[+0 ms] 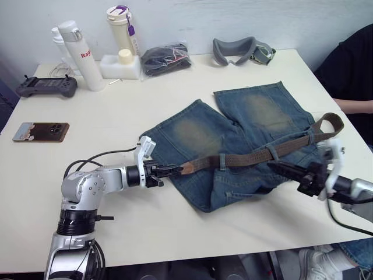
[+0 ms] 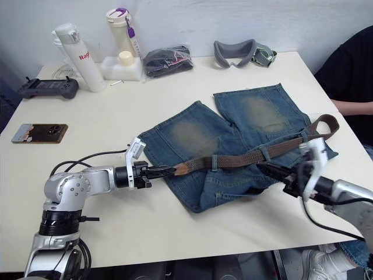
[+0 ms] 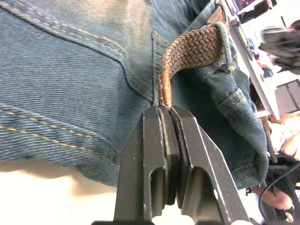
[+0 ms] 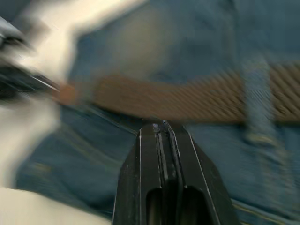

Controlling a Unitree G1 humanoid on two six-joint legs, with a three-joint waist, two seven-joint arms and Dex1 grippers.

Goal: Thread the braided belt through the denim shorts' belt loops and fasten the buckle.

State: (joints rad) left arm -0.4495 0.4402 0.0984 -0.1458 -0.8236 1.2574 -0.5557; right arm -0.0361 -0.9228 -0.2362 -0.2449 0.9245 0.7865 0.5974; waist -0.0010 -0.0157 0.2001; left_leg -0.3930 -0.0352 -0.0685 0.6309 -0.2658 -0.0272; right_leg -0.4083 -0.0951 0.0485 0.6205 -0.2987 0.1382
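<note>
Pinching belt (image 1: 250, 156) tip, left tool (image 1: 175, 170) shut tight on it. Belt lies across shorts (image 1: 233, 146) waist, through loops (image 1: 223, 161). Right tool (image 1: 278, 168) shut, empty, near waistband. Best pull slow, straight along waist, so loops stay flat.

Looks like a robotics lab or test office, set up around a plain cream desk (image 1: 175, 233) against a bare pale wall. Shown by the kit along the far edge: a grey VR headset (image 1: 242, 49), a black handheld controller (image 1: 46, 86), a phone (image 1: 41, 132) lying flat, drink flasks (image 1: 80, 55) and a black bagged bundle (image 1: 165, 58). Also marked by denim shorts (image 1: 233, 146) spread out as a test piece, and a person in black (image 1: 349, 70) seated at the right edge.
</note>
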